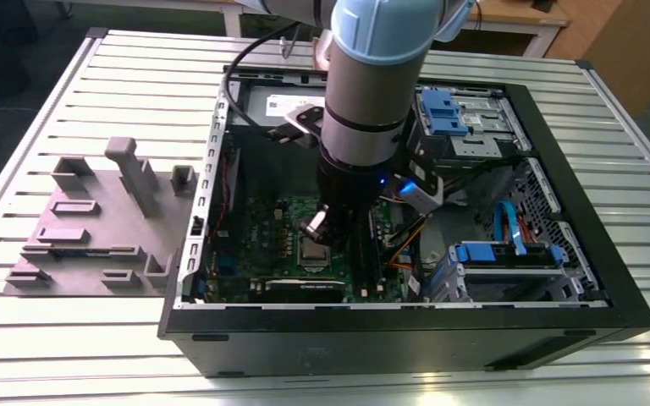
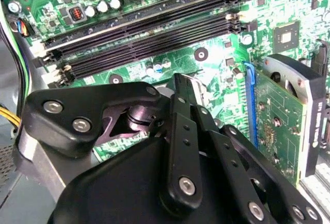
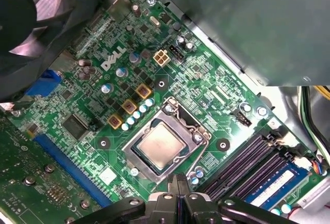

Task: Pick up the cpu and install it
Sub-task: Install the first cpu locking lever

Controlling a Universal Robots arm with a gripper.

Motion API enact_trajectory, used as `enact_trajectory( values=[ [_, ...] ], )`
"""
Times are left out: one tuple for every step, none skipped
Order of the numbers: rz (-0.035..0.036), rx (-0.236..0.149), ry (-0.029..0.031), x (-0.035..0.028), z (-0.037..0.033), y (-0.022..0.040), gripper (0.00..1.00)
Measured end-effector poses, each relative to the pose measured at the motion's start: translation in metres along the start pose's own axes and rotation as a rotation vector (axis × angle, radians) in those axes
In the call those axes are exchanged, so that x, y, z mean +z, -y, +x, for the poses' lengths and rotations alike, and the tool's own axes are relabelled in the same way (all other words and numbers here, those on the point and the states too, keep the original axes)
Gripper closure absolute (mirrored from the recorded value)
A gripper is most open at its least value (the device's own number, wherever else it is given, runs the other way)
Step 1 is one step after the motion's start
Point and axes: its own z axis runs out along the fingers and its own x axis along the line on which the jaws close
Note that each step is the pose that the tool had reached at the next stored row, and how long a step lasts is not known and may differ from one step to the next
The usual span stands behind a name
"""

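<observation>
While the gripper (image 3: 176, 193) hangs just over the board, you can see its fingers (image 3: 176, 182) pressed together with nothing between them. From the fingertips, the cpu (image 3: 161, 144) lies close by at about 11 o'clock in the first wrist view, sitting flat in the metal-framed socket (image 3: 167, 139), silvery top bare.

Around that spot you have black memory slots (image 2: 149, 33) just beside the socket, a blue-edged expansion card (image 2: 276, 118) standing on edge in the second wrist view, and a dark fan (image 3: 20, 33) near the board's far corner. A grey power supply (image 3: 247, 22) overhangs the board on one side.

In the exterior view, the black computer case (image 1: 551, 326) walls the arm in all round; orange and blue cables (image 1: 504, 222) crowd the case at 3 o'clock from the gripper, and the grey fixture (image 1: 94, 224) sits outside on the slatted table (image 1: 54, 338) at 9 o'clock. The arm (image 1: 365, 93) comes straight down into the open case, wrist vertical, gripper low over the motherboard (image 1: 263, 245).
</observation>
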Motion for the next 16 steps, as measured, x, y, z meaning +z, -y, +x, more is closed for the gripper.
enact_trajectory(
  values=[
    [-0.0001, 0.002, -0.0001, 0.0001, -0.0003, 0.0002, 0.90],
    [-0.0003, 0.005, -0.0003, 0.0003, -0.0004, 0.0003, 0.90],
    [-0.0006, 0.008, -0.0005, 0.0007, -0.0005, 0.0003, 0.90],
    [-0.0008, 0.012, -0.0008, 0.0011, -0.0005, 0.0003, 0.90],
    [-0.0010, 0.015, -0.0009, 0.0016, -0.0006, 0.0003, 0.90],
    [-0.0012, 0.017, -0.0010, 0.0022, -0.0007, 0.0003, 0.90],
    [-0.0014, 0.021, -0.0012, 0.0030, -0.0007, 0.0003, 0.90],
    [-0.0017, 0.025, -0.0013, 0.0038, -0.0007, 0.0002, 0.90],
    [-0.0019, 0.029, -0.0016, 0.0047, -0.0008, 0.0002, 0.90],
    [-0.0021, 0.034, -0.0018, 0.0056, -0.0008, 0.0002, 0.90],
    [-0.0024, 0.039, -0.0020, 0.0066, -0.0008, 0.0002, 0.90],
    [-0.0025, 0.044, -0.0022, 0.0076, -0.0009, 0.0001, 0.90],
    [-0.0028, 0.050, -0.0023, 0.0086, -0.0010, 0.0001, 0.90],
    [-0.0031, 0.055, -0.0023, 0.0094, -0.0010, 0.0000, 0.90],
    [-0.0034, 0.059, -0.0025, 0.0099, -0.0011, 0.0000, 0.90],
    [-0.0035, 0.063, -0.0027, 0.0104, -0.0011, 0.0000, 0.90]
  ],
)
